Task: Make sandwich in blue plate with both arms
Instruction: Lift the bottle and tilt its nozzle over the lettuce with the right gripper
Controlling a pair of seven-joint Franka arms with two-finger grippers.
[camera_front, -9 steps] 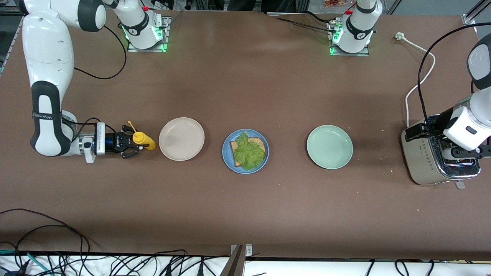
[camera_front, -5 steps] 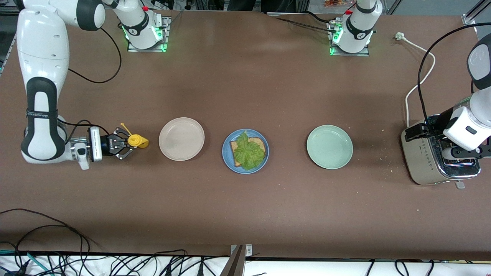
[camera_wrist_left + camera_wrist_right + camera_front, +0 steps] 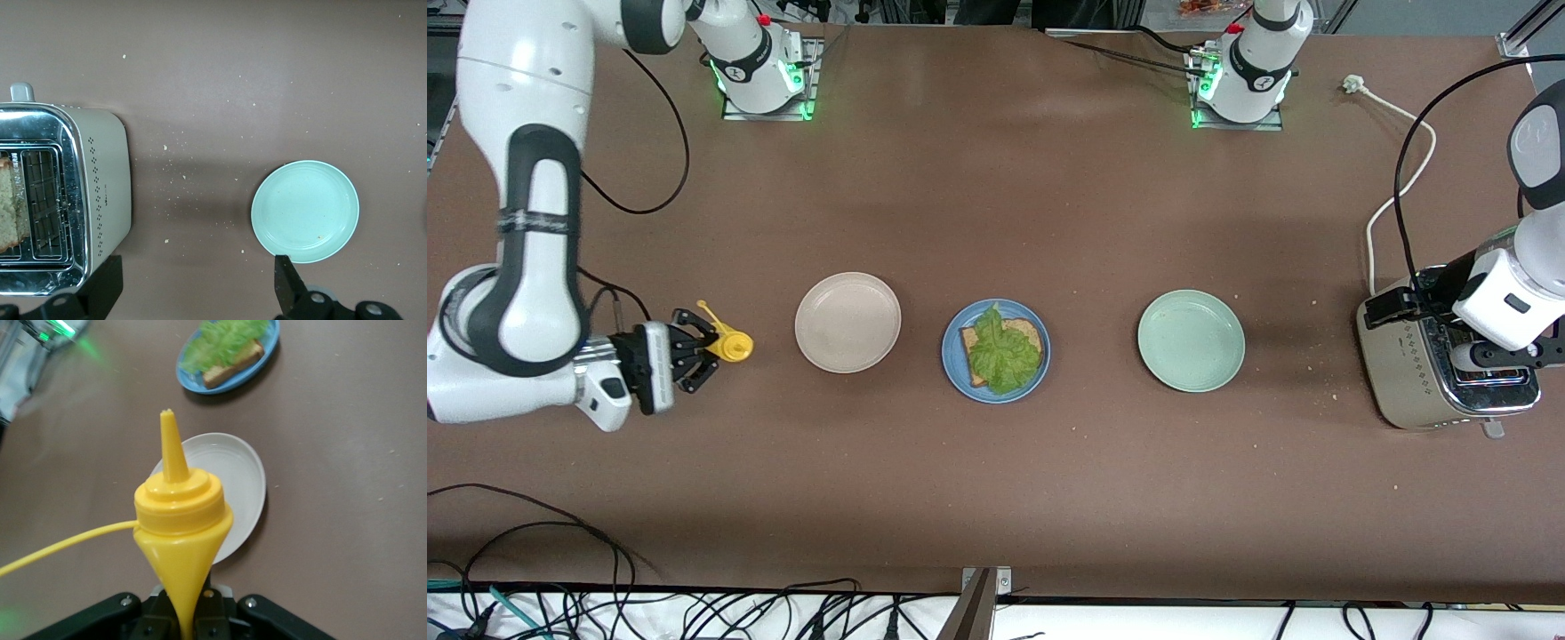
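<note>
A brown surface (image 3: 996, 204) is carrying a toaster (image 3: 1440, 373), a beige plate (image 3: 847, 322), a pale green plate (image 3: 1191, 340) and, between the two plates, the blue plate (image 3: 953, 351) holding the sandwich (image 3: 1003, 351): bread under lettuce. The right gripper (image 3: 694, 348), raised over its end of the surface, is squeezing a yellow mustard bottle (image 3: 732, 345) in closed jaws; that pinch could be forcing sauce out too early. The left gripper (image 3: 193, 293) is hovering over the toaster, jaws wide open.
</note>
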